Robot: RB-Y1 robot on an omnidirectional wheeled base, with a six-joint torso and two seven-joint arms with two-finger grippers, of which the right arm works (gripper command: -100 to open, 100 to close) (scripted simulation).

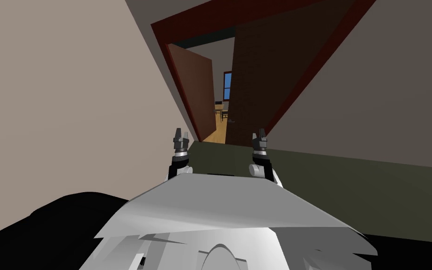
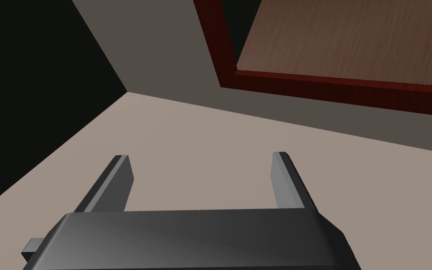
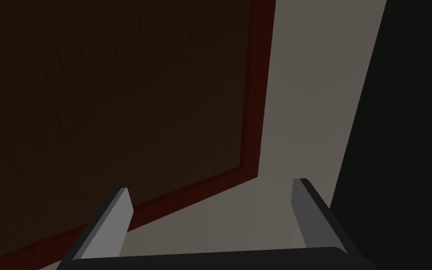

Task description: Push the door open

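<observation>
Dark brown wood-grain door panel (image 1: 262, 65): upper middle-right of the head view, set in a dark red door frame (image 1: 161, 35). It stands ajar. A narrow gap at frame centre shows a lit room with a yellow-brown wooden floor (image 1: 215, 133). A redder brown panel (image 1: 194, 89) stands left of the gap.

Left gripper (image 1: 179, 132) and right gripper (image 1: 259, 135): lower centre, both short of the door, no contact. Jaws apart on each, holding nothing.

Risks (judgement):
- Spread blades could catch the panel's free edge or slip into the gap and snag instead of pushing.
- A push near the frame side would probably give little swing.
- The beige wall (image 1: 46, 93) at frame left runs close, so the left arm could scrape it on the advance.
</observation>
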